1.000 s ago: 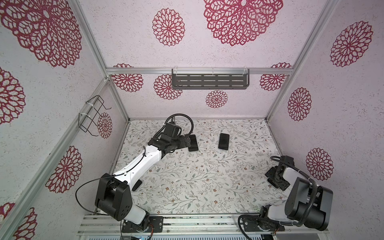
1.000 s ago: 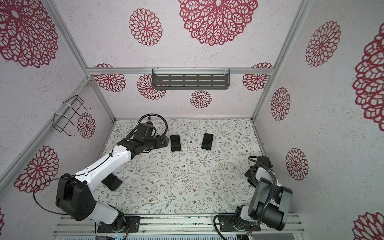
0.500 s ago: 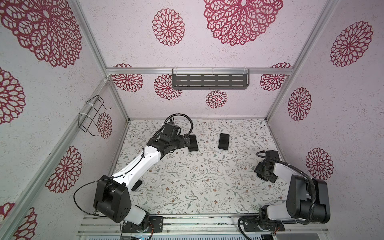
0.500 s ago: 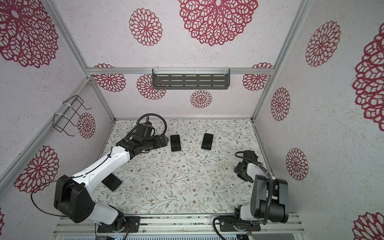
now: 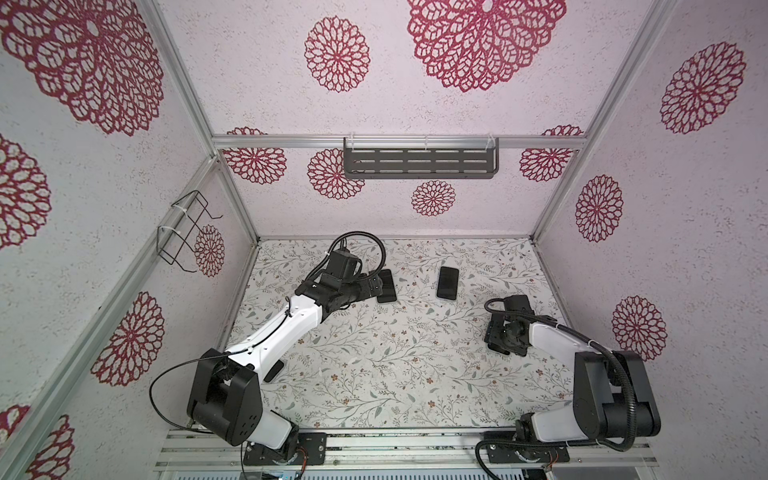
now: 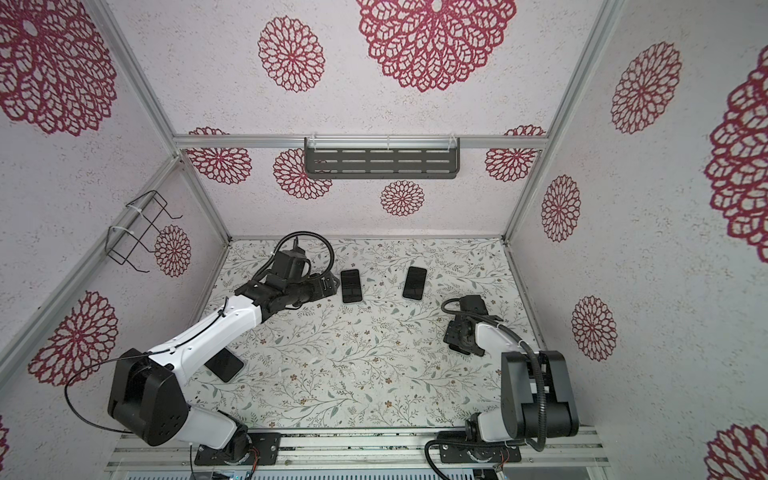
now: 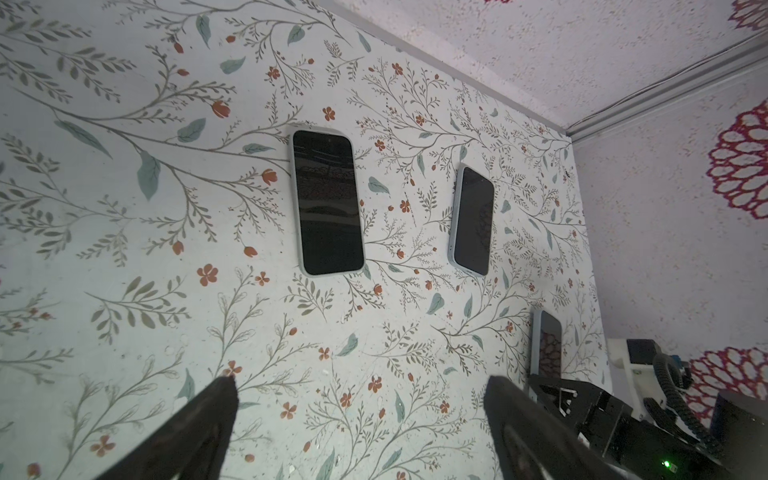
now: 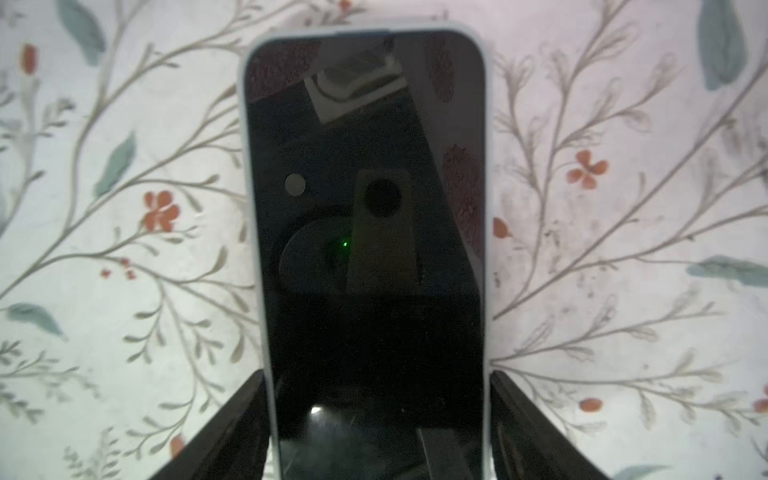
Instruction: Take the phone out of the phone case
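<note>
Flat and screen-up on the floral tabletop (image 5: 374, 374), toward the right side: a phone (image 8: 374, 249) fully seated in its pale phone case (image 8: 428, 25), rim showing along every visible edge. Straddling its near end, the right gripper (image 8: 378, 374), pointed downward, black fingers (image 8: 245, 424) parted to either side of the case's long edges and up against them. The fingers are pressing on those edges, gripping the case. Hidden beneath that gripper in both top views; caught at a slant, screen showing, by its fingers in the left wrist view.

Toward the far left of the tabletop, the left gripper (image 6: 328, 286), jaws spread wide, nothing between them but bare floral print. Just ahead of its tips and apart from them, a second cased phone (image 6: 351, 286), screen-up. Further right, apart from both grippers, a third cased phone (image 6: 414, 282), also screen-up. Nearer the front, partly under the left arm (image 6: 208, 332), a dark flat slab (image 6: 224, 364), too plain to identify as phone or case.
</note>
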